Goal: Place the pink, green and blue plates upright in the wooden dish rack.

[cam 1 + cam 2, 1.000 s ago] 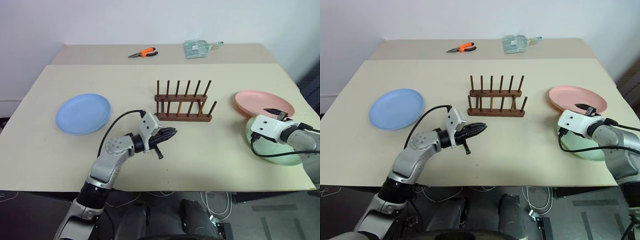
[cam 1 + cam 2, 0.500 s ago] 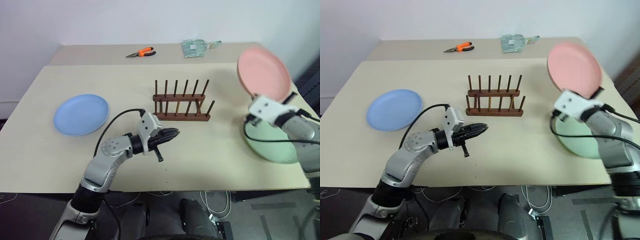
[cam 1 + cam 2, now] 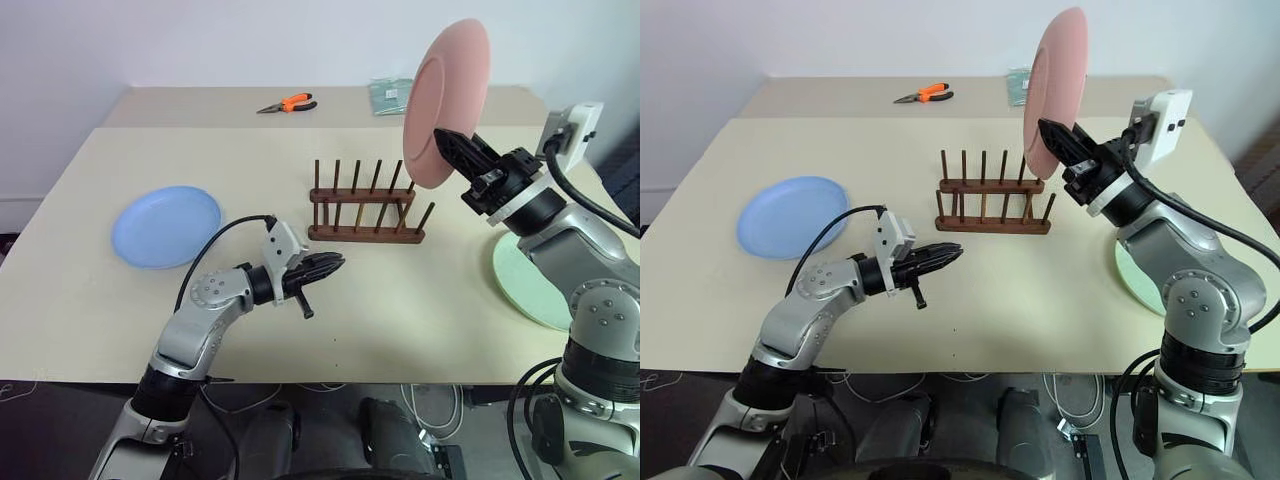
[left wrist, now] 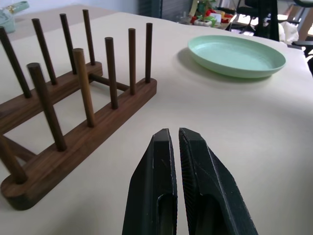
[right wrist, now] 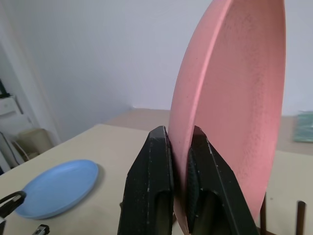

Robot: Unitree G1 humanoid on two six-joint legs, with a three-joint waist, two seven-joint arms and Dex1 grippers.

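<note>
Pink plate [image 3: 446, 102] is up in the air on edge, above the right end of the rack [image 3: 365, 205], pinched at its lower rim by the right gripper [image 5: 177, 147] — both fingers [image 5: 150, 166] clamp the rim between them. The rack stands mid-bench, all its slots bare. Green plate [image 3: 532, 283] lies flat at the right edge of the bench [image 3: 420, 310], blue plate [image 3: 166, 225] flat at the left. The left gripper [image 3: 335, 263] hovers just near of the rack, its fingers pressed together on nothing.

The step in hand looks like the pink plate's carry to the rack. To do it well, keep the plate vertical and square it with the gaps between pegs — then lower it straight down until the rim seats between both bars before letting go. Choosing an end slot would leave room for the other two.
</note>
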